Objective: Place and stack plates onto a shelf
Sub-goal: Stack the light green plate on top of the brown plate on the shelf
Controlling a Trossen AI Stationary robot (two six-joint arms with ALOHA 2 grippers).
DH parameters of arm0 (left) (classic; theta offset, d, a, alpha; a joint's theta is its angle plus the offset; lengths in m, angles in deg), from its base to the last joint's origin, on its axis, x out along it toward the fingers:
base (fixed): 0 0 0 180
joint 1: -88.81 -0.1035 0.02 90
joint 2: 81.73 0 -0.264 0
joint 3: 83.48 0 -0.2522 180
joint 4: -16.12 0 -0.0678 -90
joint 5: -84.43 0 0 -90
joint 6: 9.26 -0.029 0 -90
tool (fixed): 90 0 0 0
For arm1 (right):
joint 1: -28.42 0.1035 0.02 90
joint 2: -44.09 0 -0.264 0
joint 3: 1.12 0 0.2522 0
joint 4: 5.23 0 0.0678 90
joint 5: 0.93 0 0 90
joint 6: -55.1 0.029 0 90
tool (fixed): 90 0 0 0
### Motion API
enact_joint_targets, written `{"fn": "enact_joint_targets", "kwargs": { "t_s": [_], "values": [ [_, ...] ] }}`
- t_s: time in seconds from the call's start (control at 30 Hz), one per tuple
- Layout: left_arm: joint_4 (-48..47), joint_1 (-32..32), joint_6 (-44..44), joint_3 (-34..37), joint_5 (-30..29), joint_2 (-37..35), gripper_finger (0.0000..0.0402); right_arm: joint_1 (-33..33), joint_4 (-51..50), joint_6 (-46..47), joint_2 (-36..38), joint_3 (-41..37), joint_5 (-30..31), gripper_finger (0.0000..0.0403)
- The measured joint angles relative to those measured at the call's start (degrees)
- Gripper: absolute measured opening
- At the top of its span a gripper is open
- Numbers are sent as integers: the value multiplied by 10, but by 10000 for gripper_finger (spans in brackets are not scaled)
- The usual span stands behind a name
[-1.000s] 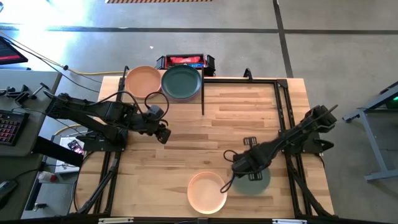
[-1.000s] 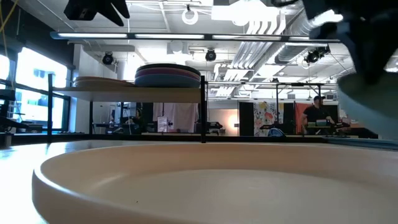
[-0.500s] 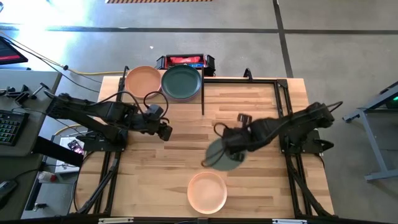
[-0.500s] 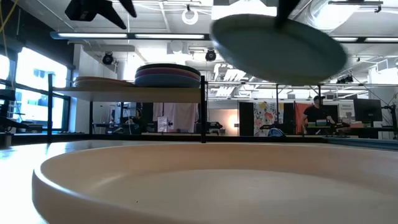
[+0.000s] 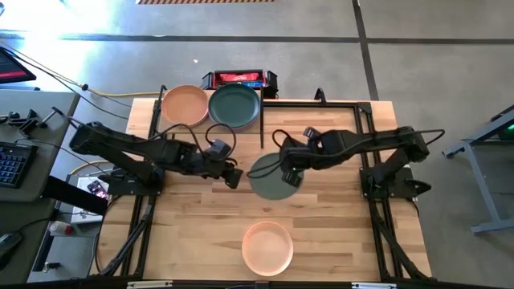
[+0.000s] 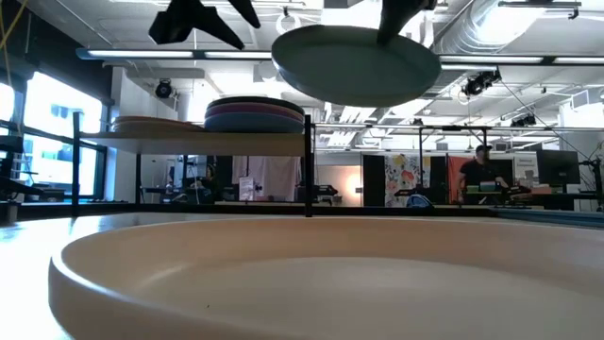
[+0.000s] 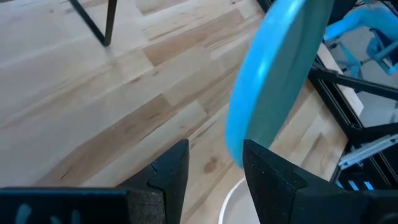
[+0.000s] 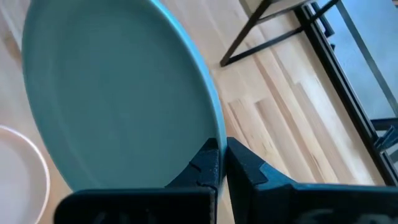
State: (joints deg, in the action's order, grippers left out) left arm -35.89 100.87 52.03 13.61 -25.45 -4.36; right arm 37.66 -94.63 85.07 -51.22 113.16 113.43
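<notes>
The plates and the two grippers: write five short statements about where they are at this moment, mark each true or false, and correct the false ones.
1. The right gripper is shut on the rim of a light blue plate. True.
2. That plate rests flat on the table. False: it is held in the air, as the low view shows.
3. The left gripper is open, beside the held plate. True.
4. A peach plate lies alone on the table. True.
5. The shelf is bare. False: it carries two stacks, topped by a peach plate and a dark teal plate.
</notes>
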Motion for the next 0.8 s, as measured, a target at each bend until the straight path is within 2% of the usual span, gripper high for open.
{"fn": "enact_joint_targets", "kwargs": {
  "t_s": [0.37, 0.8],
  "values": [
    [34, -11, -5, 0, -10, 35, 140, -30, 3, 1, 0, 0, -4, 0],
    [57, -43, -10, 0, -16, 39, 140, -37, 31, -24, 0, -1, -15, 0]
  ]
}}
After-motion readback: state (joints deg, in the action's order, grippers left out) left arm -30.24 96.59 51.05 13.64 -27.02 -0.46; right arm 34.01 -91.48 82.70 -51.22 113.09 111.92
